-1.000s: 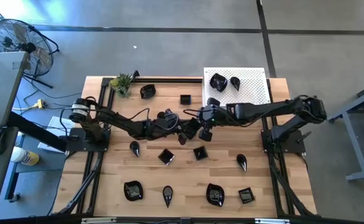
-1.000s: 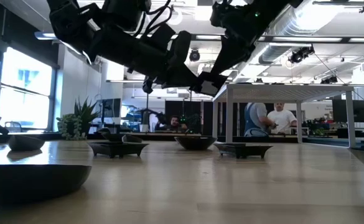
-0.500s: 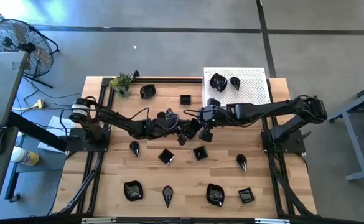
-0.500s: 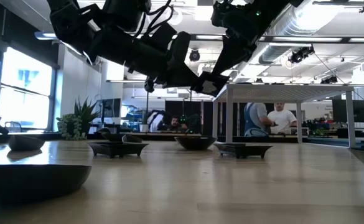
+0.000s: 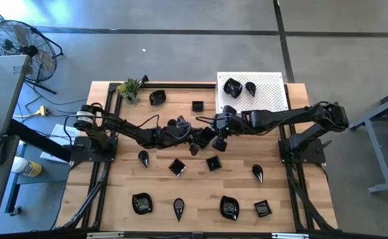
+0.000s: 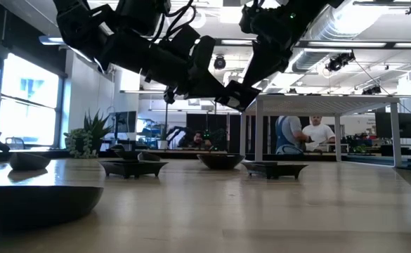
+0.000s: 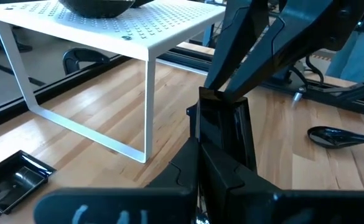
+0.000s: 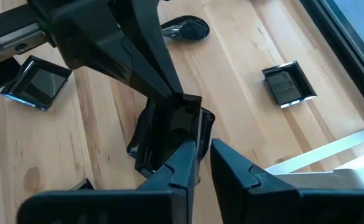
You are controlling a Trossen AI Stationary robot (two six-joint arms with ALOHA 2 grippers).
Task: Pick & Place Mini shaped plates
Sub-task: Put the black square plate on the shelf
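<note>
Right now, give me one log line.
stage: mid-table handover | left gripper: shut on square plate, held above table | right gripper: at the same plate

**Black on pale wood: colours across the table**

The mini shaped plates (image 5: 176, 166) are glossy black throughout, plain and unpatterned, catching pale highlights; the square plate (image 8: 169, 134) held up between the two arms has the same mirror-black finish. The table (image 5: 283, 189) is light blond wood in long butcher-block strips with fine darker seams, edged by a black frame. The platform (image 5: 270, 93) is white, covered in a regular grid of tiny dark perforations. The plant (image 5: 130, 87) is green with yellowish tips. Both arms are matt black; the left gripper (image 5: 200, 141) and right gripper (image 5: 217, 141) are black too. The floor (image 5: 180, 53) is grey concrete crossed by dark lines. The fan (image 5: 21, 45) is black wire.
</note>
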